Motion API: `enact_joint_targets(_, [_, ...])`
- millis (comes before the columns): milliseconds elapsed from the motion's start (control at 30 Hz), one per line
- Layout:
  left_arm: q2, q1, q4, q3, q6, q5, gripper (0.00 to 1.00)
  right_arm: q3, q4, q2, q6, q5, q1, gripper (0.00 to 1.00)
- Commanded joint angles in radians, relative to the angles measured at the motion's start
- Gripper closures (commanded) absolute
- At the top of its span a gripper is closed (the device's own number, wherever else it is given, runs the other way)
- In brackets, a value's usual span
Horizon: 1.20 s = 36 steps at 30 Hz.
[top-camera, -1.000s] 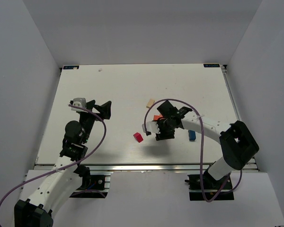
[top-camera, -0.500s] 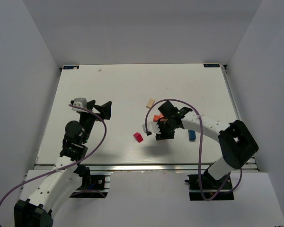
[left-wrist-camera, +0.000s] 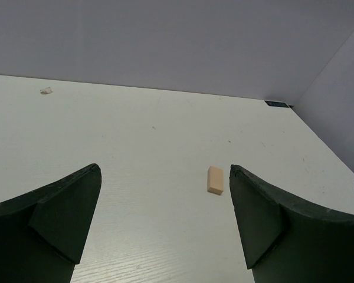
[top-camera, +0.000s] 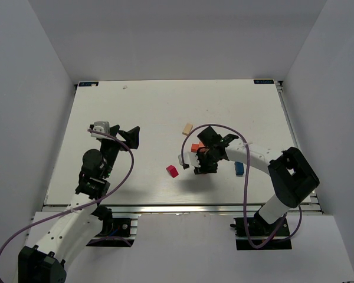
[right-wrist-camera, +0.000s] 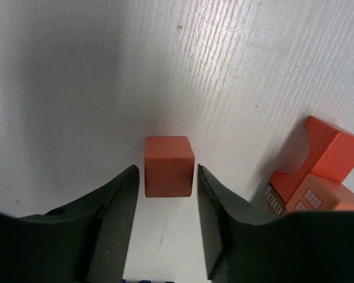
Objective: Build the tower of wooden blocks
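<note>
In the right wrist view my right gripper [right-wrist-camera: 167, 172] is open, one jaw on each side of an orange-red cube [right-wrist-camera: 169, 166] on the table, with thin gaps either side. An orange arch block [right-wrist-camera: 325, 154] lies on a house-printed block [right-wrist-camera: 307, 197] to the right. In the top view the right gripper [top-camera: 200, 163] covers that cube, beside the orange blocks [top-camera: 195, 147]. A magenta-red block [top-camera: 172, 171], a blue block [top-camera: 239, 168] and a tan bar [top-camera: 187, 128] lie apart. My left gripper [top-camera: 131, 137] is open and empty; its wrist view [left-wrist-camera: 165, 174] shows the tan bar [left-wrist-camera: 215, 179] ahead.
White walls enclose the table [top-camera: 135, 106] on three sides. A small pale scrap [top-camera: 125, 87] lies near the far edge. The purple cable of the right arm [top-camera: 248, 177] loops over the near right area.
My right gripper has shifted slightly and settled lower around the orange-red cube. The left arm has barely moved. The loose blocks have stayed in place.
</note>
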Motion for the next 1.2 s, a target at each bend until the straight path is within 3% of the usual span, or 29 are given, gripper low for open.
enact_joint_targets(0, [0.0,0.003,0.021,-0.001,0.009,0.015,0.02,-0.003,0.007,0.007,-0.004,-0.038,-0.007,0.52])
enact_joint_targets(200, [0.009,0.003,0.02,0.007,0.009,0.007,0.02,0.018,-0.004,-0.003,0.008,-0.069,-0.024,0.71])
enact_joint_targets(300, [0.009,0.003,0.021,0.008,0.012,0.004,0.02,0.037,-0.027,-0.038,0.013,-0.109,-0.048,0.75])
enact_joint_targets(767, [0.058,0.003,0.06,0.022,0.005,0.003,0.02,0.152,0.016,-0.19,0.128,-0.112,-0.266,0.79])
enact_joint_targets(1167, [0.124,0.003,0.081,0.041,0.0,-0.008,0.02,0.218,0.064,-0.037,0.201,-0.112,-0.306,0.8])
